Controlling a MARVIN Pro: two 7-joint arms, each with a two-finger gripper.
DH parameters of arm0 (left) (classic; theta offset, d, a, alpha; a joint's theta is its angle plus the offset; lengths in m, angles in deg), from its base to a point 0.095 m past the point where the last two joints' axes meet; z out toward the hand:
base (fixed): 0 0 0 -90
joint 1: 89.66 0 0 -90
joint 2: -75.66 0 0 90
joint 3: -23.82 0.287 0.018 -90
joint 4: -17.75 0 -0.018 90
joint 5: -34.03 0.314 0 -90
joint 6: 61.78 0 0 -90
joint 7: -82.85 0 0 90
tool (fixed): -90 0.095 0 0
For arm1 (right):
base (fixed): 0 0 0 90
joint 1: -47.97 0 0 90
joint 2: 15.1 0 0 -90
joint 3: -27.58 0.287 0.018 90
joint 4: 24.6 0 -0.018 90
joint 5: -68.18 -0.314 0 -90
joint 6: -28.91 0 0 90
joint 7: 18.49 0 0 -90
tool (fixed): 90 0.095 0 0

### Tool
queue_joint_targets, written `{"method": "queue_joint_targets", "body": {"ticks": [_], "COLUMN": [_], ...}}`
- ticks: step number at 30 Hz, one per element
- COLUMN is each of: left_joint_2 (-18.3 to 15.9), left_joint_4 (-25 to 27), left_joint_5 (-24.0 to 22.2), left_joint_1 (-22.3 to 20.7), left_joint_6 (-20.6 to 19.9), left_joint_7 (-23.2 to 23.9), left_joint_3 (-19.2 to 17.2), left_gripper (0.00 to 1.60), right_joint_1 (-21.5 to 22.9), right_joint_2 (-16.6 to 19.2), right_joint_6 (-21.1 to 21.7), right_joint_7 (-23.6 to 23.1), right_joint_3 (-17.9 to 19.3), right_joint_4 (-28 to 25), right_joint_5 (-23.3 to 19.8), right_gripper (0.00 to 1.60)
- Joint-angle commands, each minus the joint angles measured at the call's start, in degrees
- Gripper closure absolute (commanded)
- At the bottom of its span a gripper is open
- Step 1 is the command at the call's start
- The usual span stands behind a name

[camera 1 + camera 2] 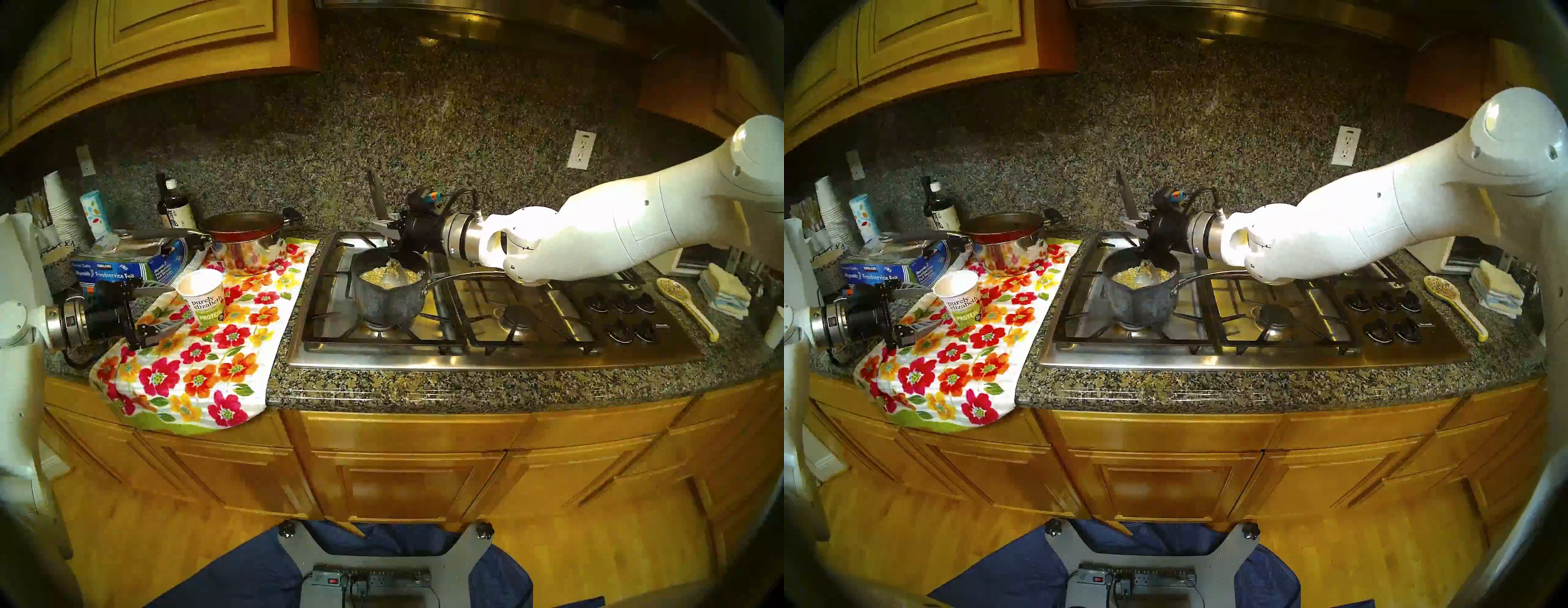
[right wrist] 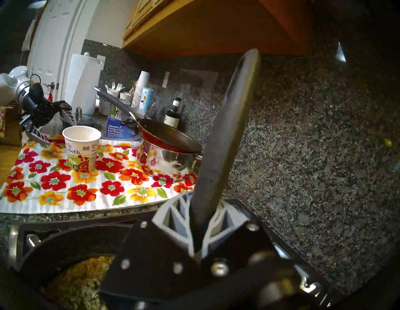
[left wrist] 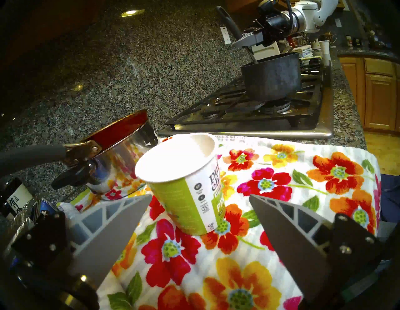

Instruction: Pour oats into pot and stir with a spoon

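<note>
Head stereo left | right gripper [image 1: 384, 229] clamped on spoon [image 1: 392, 271] handle, bowl in oats [image 1: 384, 275] inside saucepan [image 1: 388, 293] on stove's front-left burner | left gripper [image 1: 163, 308] spread wide beside upright oat cup [image 1: 203, 302] on floral towel [image 1: 203, 361]

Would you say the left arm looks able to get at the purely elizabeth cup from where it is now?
Probably yes: the left tool is open and faces the purely elizabeth cup, which stands upright on the floral towel just ahead, nothing between them.
</note>
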Motion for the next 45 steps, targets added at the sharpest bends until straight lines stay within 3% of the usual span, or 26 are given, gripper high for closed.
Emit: {"method": "queue_joint_targets", "body": {"ticks": [1,10,19,28,45], "left_joint_2": [-1.0,-1.0,-1.0,-1.0,-1.1], "left_joint_4": [0.8,0.9,0.9,0.8,0.7], "left_joint_5": [-1.2,-1.1,-1.2,-1.3,-1.4], "left_joint_1": [-1.2,-1.2,-1.2,-1.2,-1.3], "left_joint_6": [0.0,0.0,0.0,0.0,0.1], "left_joint_7": [-0.1,-0.1,-0.1,-0.1,-0.1], "left_joint_3": [-0.6,-0.6,-0.6,-0.6,-0.5], "left_gripper": [0.0,0.0,0.0,0.0,0.0], "right_joint_1": [6.0,7.7,6.0,2.3,-3.5], "right_joint_2": [3.4,2.7,-0.5,-3.9,-7.1], "right_joint_6": [-0.4,-0.9,-0.2,0.3,-0.4], "right_joint_7": [-0.1,0.0,0.2,-1.6,-6.4], "right_joint_3": [-0.1,3.3,6.7,8.0,5.1], "right_joint_4": [-6.3,-10.8,-9.9,-3.3,9.5], "right_joint_5": [0.3,-1.6,-3.6,-4.5,-1.8], "right_gripper": [1.6,1.6,1.6,1.6,1.6]}}
